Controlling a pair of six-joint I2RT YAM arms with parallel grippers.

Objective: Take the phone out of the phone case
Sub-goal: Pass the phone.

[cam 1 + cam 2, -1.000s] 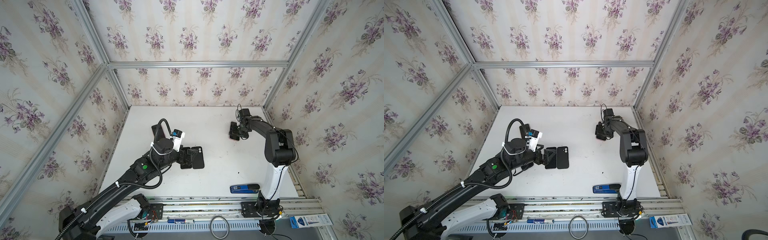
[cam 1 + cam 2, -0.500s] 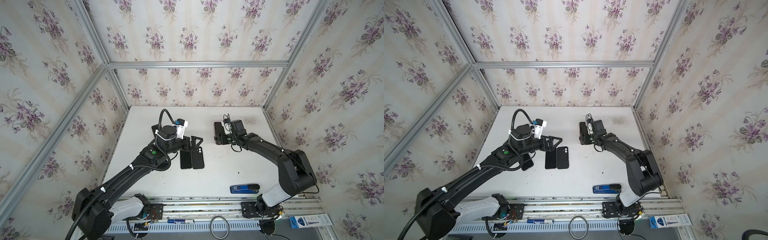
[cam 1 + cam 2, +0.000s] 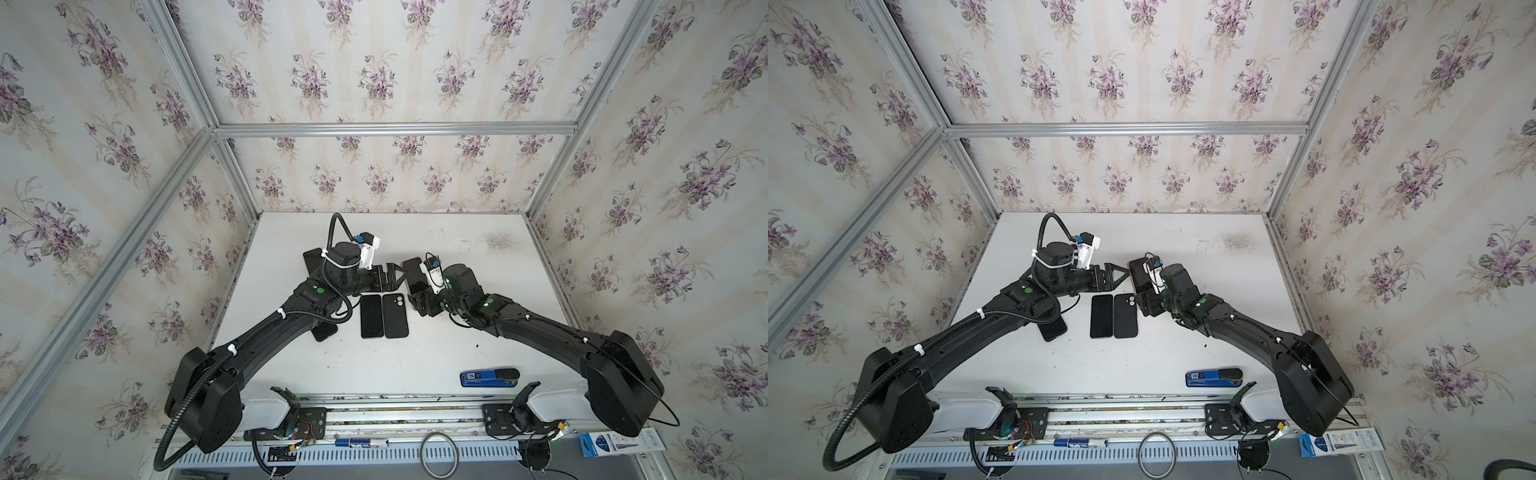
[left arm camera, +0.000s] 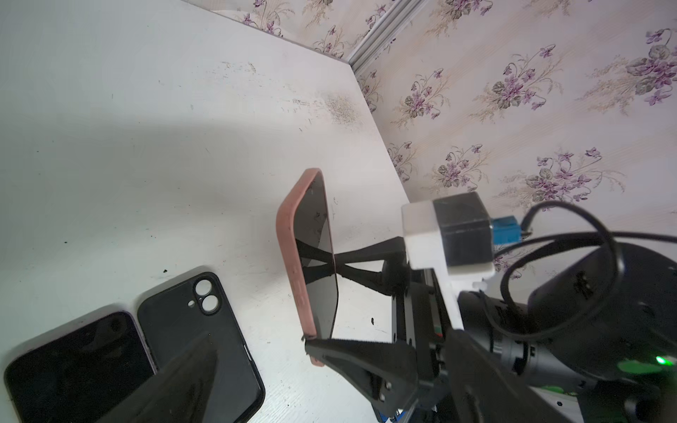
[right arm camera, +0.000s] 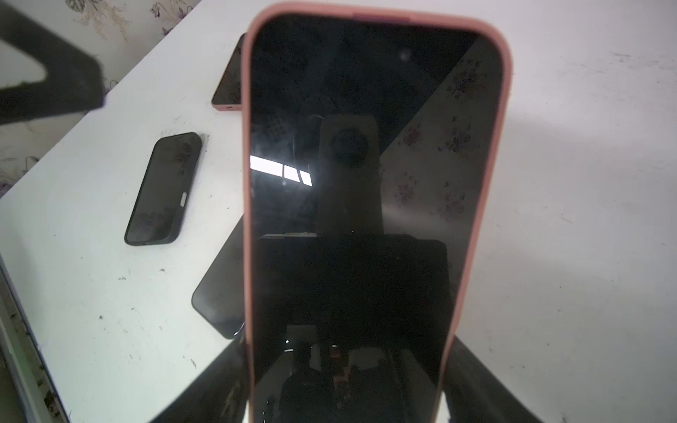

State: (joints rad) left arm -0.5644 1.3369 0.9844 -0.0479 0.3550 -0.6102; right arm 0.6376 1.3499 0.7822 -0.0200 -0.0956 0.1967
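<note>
A phone (image 5: 366,183) with a dark screen sits in a pink phone case (image 5: 247,183). My right gripper (image 5: 344,384) is shut on its lower end, one finger on each long edge, and holds it above the table's middle. Both top views show it, the phone (image 3: 412,274) and the phone (image 3: 1138,276). In the left wrist view the phone case (image 4: 289,249) appears nearly edge-on. My left gripper (image 3: 398,275) is open just left of it, fingertips close to the case. My left gripper (image 4: 329,340) has nothing between its fingers.
A bare black phone (image 3: 371,316) and an empty black case (image 3: 395,316) lie side by side on the white table (image 3: 457,340). Another dark phone (image 3: 324,331) lies partly under my left arm, and one more phone (image 3: 312,259) lies behind it. A blue object (image 3: 489,377) lies near the front edge.
My right arm has swung in from the back right toward the table's middle, carrying the phone. My left gripper has left the black phone and case and moved back toward the held phone.
</note>
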